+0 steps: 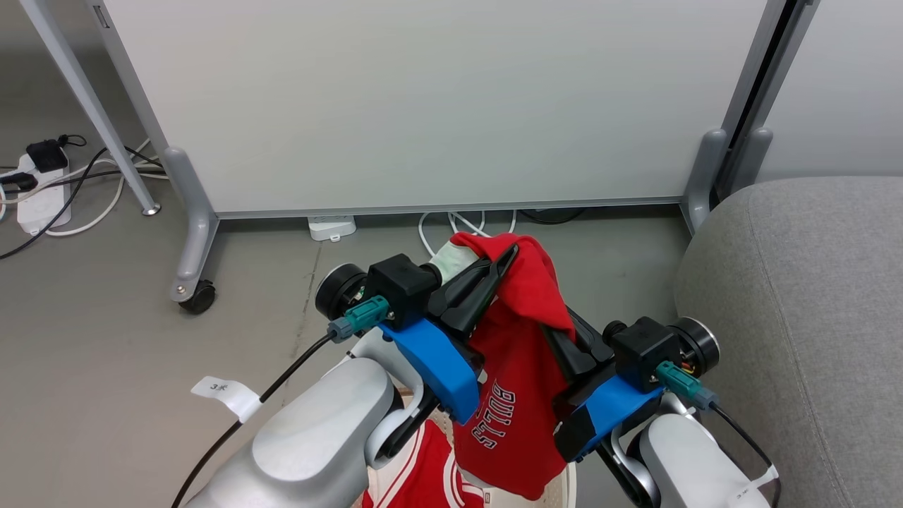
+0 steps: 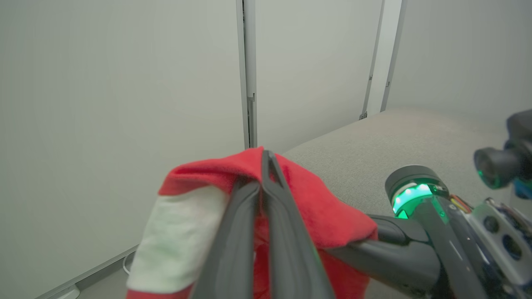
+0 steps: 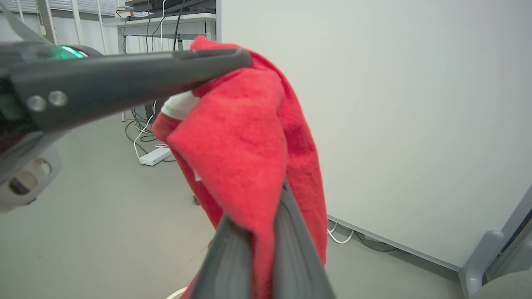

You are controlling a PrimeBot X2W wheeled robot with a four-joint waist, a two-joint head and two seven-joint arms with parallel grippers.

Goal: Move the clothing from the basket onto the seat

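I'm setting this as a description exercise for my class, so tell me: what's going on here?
The robot holds a red lettered jersey up with both arms: its left fingers pinch the top fold, its right fingers grip it lower down. The jersey hangs over the basket, where a second red jersey lies. The grey seat waits on the robot's right.

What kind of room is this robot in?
Probably an office or lab: there's a rolling partition, a power strip lying on the bare grey floor, and a grey seat.
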